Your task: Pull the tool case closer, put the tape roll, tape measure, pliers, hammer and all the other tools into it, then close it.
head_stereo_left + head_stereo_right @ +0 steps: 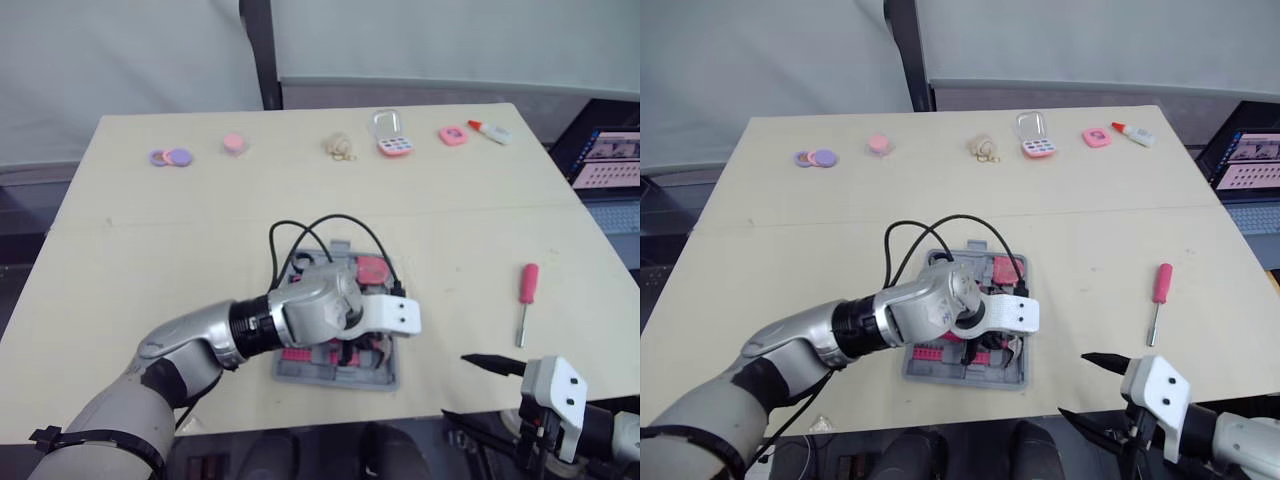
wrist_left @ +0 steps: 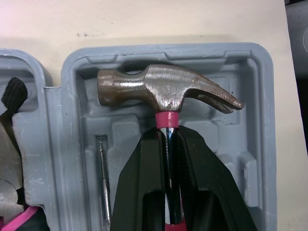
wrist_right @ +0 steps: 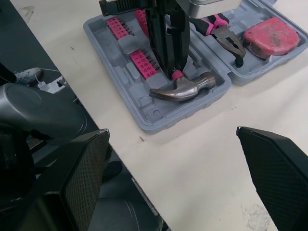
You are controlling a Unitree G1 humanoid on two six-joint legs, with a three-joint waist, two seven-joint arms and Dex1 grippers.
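Count, head views:
- tool case (image 3: 145, 107) x1, open flat on the table (image 1: 200, 250), near-centre by the front edge.
- hammer (image 2: 163, 91) x1, over the case half that carries the pink bit strips (image 3: 144, 62); I count at least 2 strips.
- pliers (image 3: 226, 41) x1 and red tape measure (image 3: 271, 36) x1, both lying in the other half.
- screwdriver (image 1: 526, 295) x1, pink handle, on bare table to my right, well apart from the case.
- thin metal shaft (image 2: 102, 178) x1 in a slot beside the hammer's recess.
- far edge row: purple discs (image 1: 170, 157) x2 touching, pink round (image 1: 234, 143) x1, beige lump (image 1: 340, 147) x1, pink toy phone (image 1: 393, 135) x1, small pink piece (image 1: 453, 135) x1, glue bottle (image 1: 490, 131) x1.
- laptop (image 1: 610, 160) x1, off the table's right side.

Hands:
- L gripper (image 2: 168, 137): narrow, both fingers (image 2: 144, 183) clamped on the hammer's steel shaft just below the pink collar. Head points across the recess, claw toward the case's outer wall. Can't tell if the head touches the tray.
- R gripper (image 1: 478, 388): spread wide, fingers (image 3: 274, 173) well apart, holding nothing, touching nothing. It hangs over the table's front edge, right of the case, nearer me than the screwdriver.
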